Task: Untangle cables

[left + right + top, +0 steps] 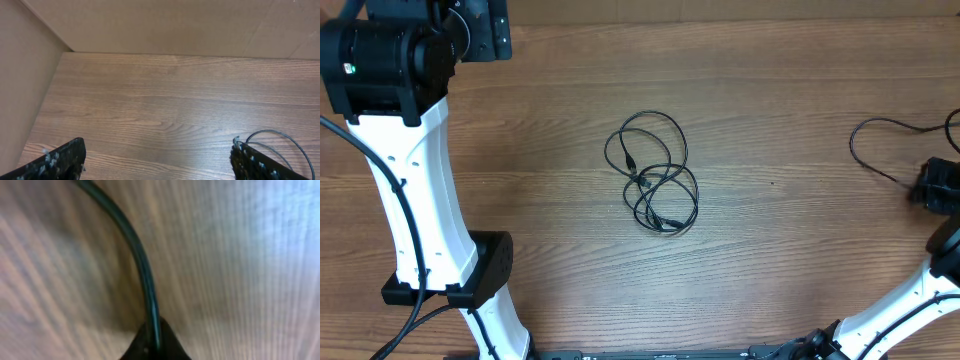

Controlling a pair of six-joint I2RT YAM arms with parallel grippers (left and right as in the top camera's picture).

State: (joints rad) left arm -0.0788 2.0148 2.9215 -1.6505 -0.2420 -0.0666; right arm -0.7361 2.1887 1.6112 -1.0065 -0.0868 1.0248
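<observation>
Two white robot arms work over one wide wood-grain table [770,80]. From overhead, your left arm [415,200] fills the 9 o'clock side and your right arm [910,300] enters at 4 o'clock.

At the centre of the table lies the tangle of cables [653,172]. It is a bundle of thin black cords wound into several overlapping loops, with small plug ends caught in the middle. Neither arm touches it.

Well apart from it, at 3 o'clock by the table edge, a single loose cable [875,150] curves in an open arc and runs into your right claw [938,185]. The right wrist view shows that claw clenched, its tips pinched on the cord. The cord runs away toward 11 o'clock over blurred wood.

Your left claw [156,150] is released, its fingers spread wide with bare table between them. A loop of thin black cord shows at 4 o'clock in its view, just beside one finger and not held. I cannot tell which cord it belongs to.

By my reading, you are dealing with one strand already free of the knot, and most of the untangling is yet to do. The next move probably calls for laying this cord down at 3 o'clock, clear of the tangle, and letting go. Then bring both claws to the centre. One could pin a loop while the other draws a plug end out slowly, so the knot loosens instead of tightening.
</observation>
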